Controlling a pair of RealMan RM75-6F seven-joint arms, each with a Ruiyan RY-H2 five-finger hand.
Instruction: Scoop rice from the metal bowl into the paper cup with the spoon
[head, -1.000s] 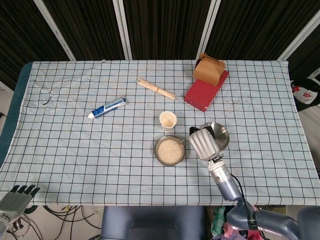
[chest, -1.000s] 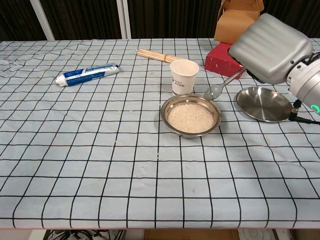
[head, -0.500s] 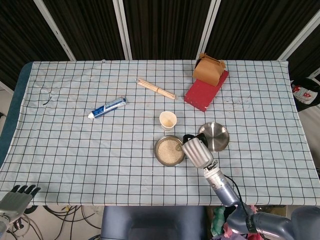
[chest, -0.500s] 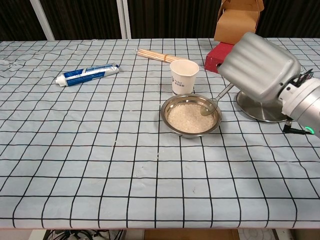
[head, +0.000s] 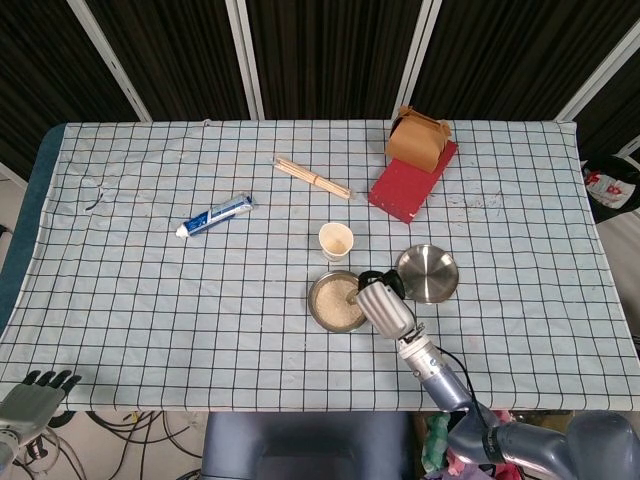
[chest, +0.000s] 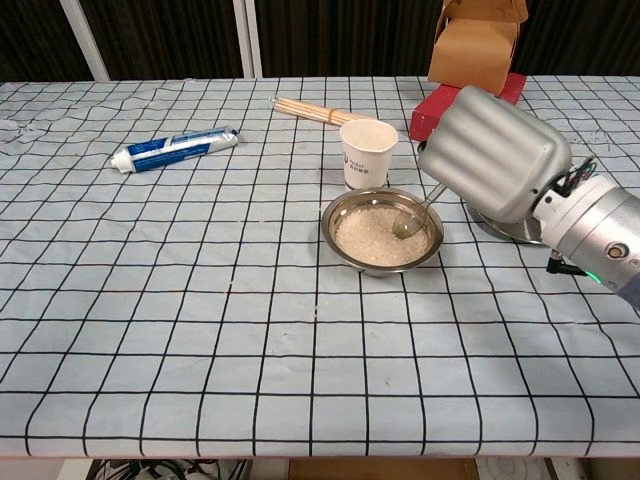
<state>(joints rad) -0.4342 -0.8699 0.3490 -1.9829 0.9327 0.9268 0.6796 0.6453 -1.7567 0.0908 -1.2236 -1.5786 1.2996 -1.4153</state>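
Note:
A metal bowl (chest: 433, 238) (head: 318, 310) full of white rice sits at the table's middle front. Just behind it stands the white paper cup (chest: 367, 153) (head: 336, 241). My right hand (chest: 493, 152) (head: 385, 305) holds a metal spoon (chest: 412, 216) at the bowl's right side. The spoon's tip rests in the rice near the right rim. In the head view the hand covers all but the spoon's tip. My left hand (head: 35, 392) hangs low off the table's front left corner, away from everything, its fingers side by side with nothing in them.
An empty metal dish (head: 432, 272) lies right of the bowl, partly behind my right hand. Further back are a red box (head: 410, 186) with a brown paper box (head: 416, 138), wooden chopsticks (head: 312, 178) and a toothpaste tube (head: 215, 215).
My right hand moved left and down from above the empty dish to the bowl's right side. The spoon went from hovering beside the bowl to dipping into the rice.

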